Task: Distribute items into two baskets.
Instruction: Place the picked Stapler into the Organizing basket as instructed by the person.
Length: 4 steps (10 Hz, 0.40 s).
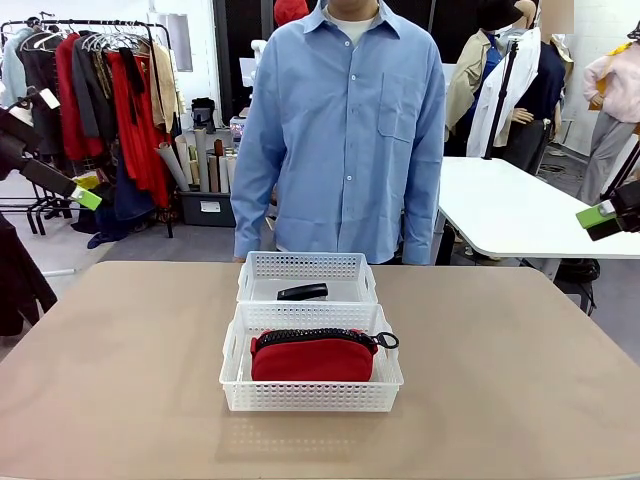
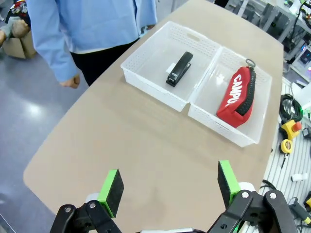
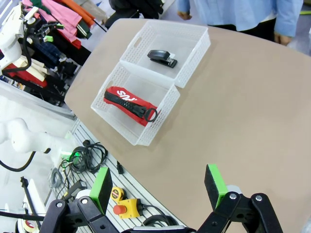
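Green-padded left end effector (image 2: 170, 187) and right end effector (image 3: 160, 187), both released, hover high beyond the desk's (image 1: 120, 380) side edges.

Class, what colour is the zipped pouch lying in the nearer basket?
Red, with a black zipper: the pouch shows best in the front view.

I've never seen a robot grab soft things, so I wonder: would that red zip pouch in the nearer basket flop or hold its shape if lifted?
The red pouch looks like fabric and bulges as if filled, so it would probably sag a little yet keep its shape. Cloth should grip fairly well against the pads. It nearly spans the basket, so lifted by one end, the other end might droop.
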Tool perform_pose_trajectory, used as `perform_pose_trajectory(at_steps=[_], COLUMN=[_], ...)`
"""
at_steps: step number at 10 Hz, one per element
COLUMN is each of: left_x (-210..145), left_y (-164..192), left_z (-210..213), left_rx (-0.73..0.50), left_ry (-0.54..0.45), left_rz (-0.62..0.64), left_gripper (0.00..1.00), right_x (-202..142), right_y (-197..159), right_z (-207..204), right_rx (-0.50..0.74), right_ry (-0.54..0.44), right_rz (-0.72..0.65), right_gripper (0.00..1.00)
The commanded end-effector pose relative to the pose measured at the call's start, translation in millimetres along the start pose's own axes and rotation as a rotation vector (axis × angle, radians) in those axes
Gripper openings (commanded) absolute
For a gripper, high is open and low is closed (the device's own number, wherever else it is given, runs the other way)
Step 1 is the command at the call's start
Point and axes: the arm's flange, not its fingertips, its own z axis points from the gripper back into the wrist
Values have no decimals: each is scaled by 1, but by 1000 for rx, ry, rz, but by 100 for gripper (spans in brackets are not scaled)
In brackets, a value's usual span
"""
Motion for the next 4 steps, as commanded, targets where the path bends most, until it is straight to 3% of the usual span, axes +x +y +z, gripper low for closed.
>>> perform_pose_trajectory(at_steps=[1,4], left_x=[0,0], left_y=[0,0], left_z=[0,0], left_rx=[2,2], left_ry=[4,4], left_rz=[-2,-2], left_gripper=[100,100], right_x=[1,1], right_y=[0,0], right_z=[2,2], right_rx=[-4,-4], right_ry=[5,5], right_rz=[2,2], right_gripper=[100,100])
